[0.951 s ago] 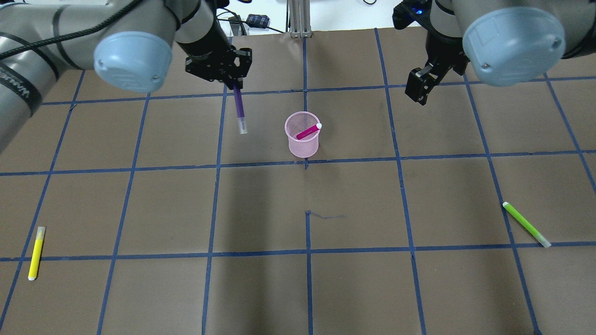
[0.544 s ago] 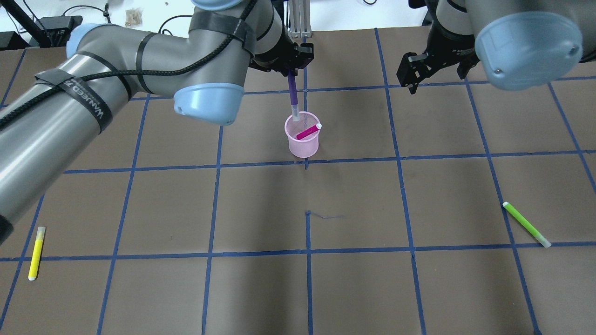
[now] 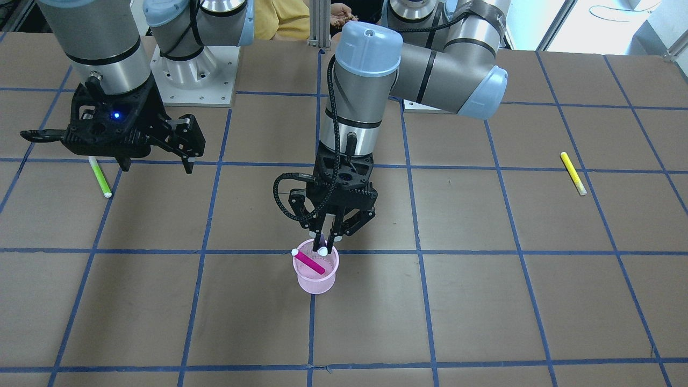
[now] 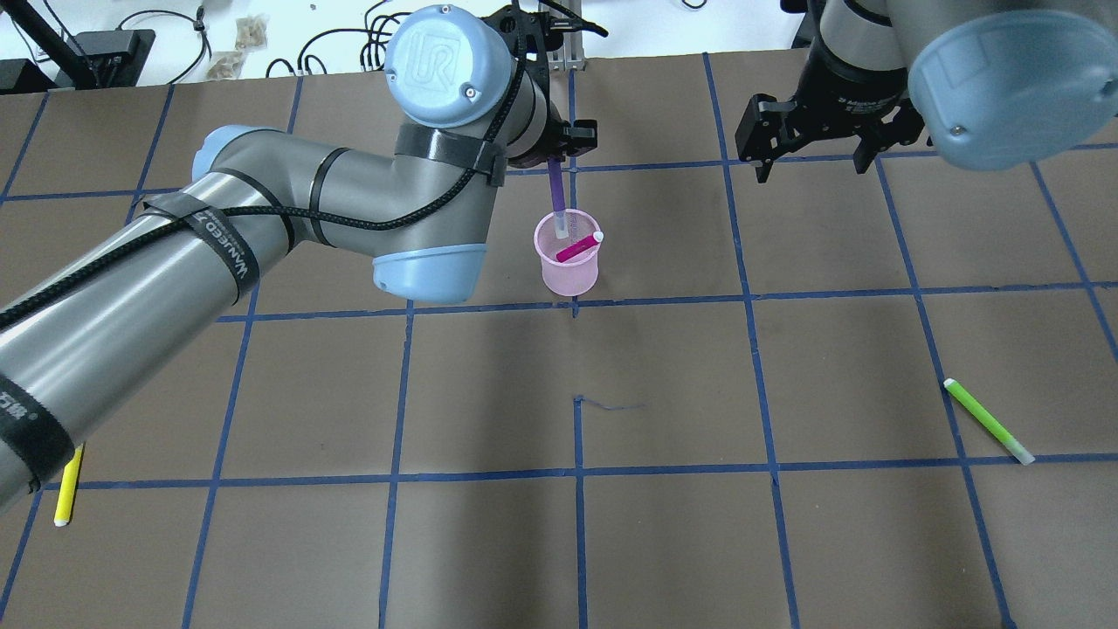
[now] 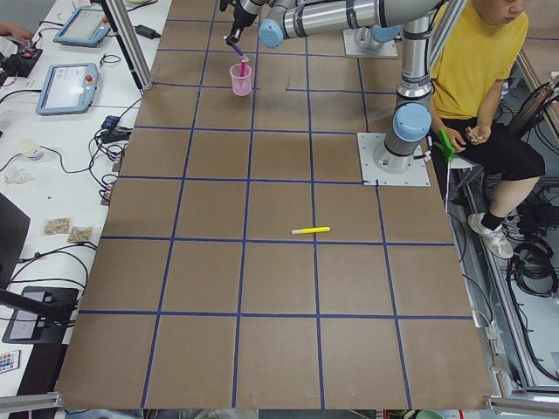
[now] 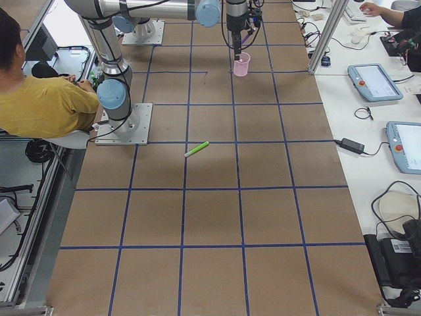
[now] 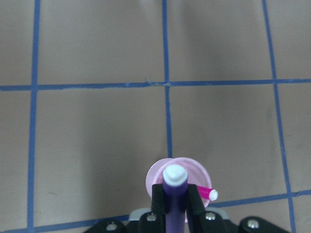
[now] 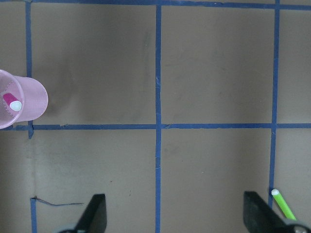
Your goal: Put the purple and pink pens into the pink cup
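Your left gripper is poised over the pink cup, its two fingers pinched narrowly around the upper part of the purple pen. The pen hangs clearly tilted, with its pale lower end at the cup's mouth. From overhead that end sits just inside the rim, towards the robot's left side of the opening. From the frames you cannot tell how deep it has gone. The pink pen is already inside, leaning across the cup with its white cap resting on the rim at the opposite side. Only the purple pen appears left to place. To do this step well, lower it straight down through the free part of the mouth. Stay off the rim and off the slanted pink pen, and open the fingers only once the pen's end is well below the rim. The cup looks light and could tip if the pen pushes sideways on its wall, so lift straight up after release. Your right gripper holds nothing, its fingers spread wide, and it hovers well apart on the robot's right, clear of the cup. A green pen and a yellow pen lie far off towards opposite ends of the table. Neither one is near the path. Bare taped surface surrounds the cup on every side, so there is room to withdraw.
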`<state>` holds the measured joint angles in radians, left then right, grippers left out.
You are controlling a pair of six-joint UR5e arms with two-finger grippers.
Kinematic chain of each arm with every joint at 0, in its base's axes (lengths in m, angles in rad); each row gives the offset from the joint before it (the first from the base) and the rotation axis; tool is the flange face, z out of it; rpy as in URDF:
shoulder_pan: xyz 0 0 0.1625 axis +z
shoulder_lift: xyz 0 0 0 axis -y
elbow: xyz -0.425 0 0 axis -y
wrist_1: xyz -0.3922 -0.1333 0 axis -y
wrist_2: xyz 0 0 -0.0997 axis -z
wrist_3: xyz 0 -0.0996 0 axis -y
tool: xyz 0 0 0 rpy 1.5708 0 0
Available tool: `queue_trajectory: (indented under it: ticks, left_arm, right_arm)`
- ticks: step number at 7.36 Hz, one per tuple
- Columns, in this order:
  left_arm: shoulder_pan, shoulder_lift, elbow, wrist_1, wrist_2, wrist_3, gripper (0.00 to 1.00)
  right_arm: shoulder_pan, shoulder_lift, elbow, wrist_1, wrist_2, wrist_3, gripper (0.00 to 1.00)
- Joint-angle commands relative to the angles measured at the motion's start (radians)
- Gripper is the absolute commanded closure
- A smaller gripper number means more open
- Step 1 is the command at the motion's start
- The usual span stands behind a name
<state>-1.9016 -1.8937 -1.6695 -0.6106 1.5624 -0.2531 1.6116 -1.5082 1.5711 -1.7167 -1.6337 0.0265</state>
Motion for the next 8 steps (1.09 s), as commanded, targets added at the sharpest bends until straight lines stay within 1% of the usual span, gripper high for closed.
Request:
queue_trajectory:
  ticks: [1,3,5,7,8]
  left_arm:
    - [0.001,-0.031,-0.004,0.055,-0.001,0.003,1.00]
    - [0.001,-0.060,-0.022,0.129,0.002,0.009,1.00]
    - [0.003,-0.079,-0.079,0.211,0.002,0.012,1.00]
    - [0.004,-0.077,-0.088,0.215,0.001,0.008,1.00]
    - [0.004,-0.079,-0.096,0.215,-0.004,0.008,0.98]
  right_arm:
    - [0.002,-0.010,0.004,0.009,0.003,0.006,0.00]
    - [0.005,-0.010,0.001,0.005,0.035,0.012,0.00]
    - [0.005,-0.012,0.004,0.002,0.040,0.010,0.00]
    - [0.005,-0.012,0.003,0.000,0.041,0.006,0.00]
    - [0.005,-0.012,0.000,-0.001,0.041,0.003,0.00]
